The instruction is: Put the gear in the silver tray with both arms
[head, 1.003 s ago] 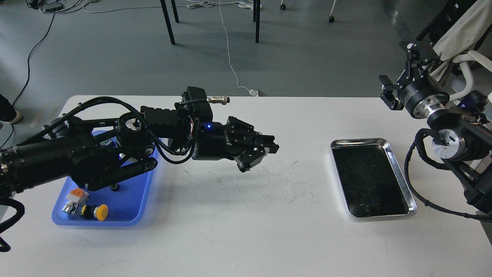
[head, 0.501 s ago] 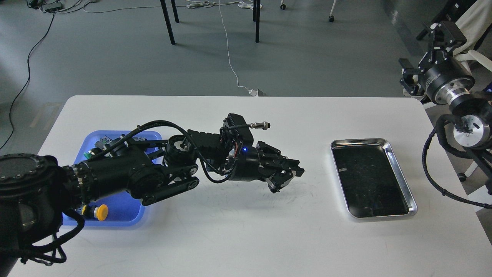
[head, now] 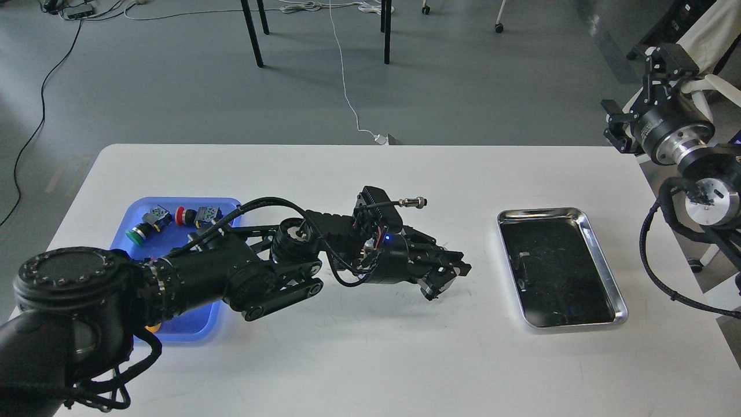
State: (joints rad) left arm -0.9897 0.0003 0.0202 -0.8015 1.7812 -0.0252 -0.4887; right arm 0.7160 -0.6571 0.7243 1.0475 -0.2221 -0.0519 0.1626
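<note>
Since the earlier frame my left arm has stretched further across the white counter (head: 370,359), so my left pincer (head: 446,277) is now closer to the silver tray (head: 602,255), and my right pincer (head: 634,116) has lifted back beyond the counter's right edge. The left pincer looks pressed together around something small and pale at its tip, probably the gear, but I cannot tell this for sure because the part is mostly hidden. My right pincer is spread wide open. To do this step well, I think I should carry the left pincer on to the right, keep it low and level, bring it over the dark bottom of the tray and not over the rim, and only then release. The silver tray lies on the right part of the counter, well apart from the blue tray (head: 191,327). It is rectangular with rounded corners, a shiny raised rim and a dark reflecting bottom, and appears empty.
</note>
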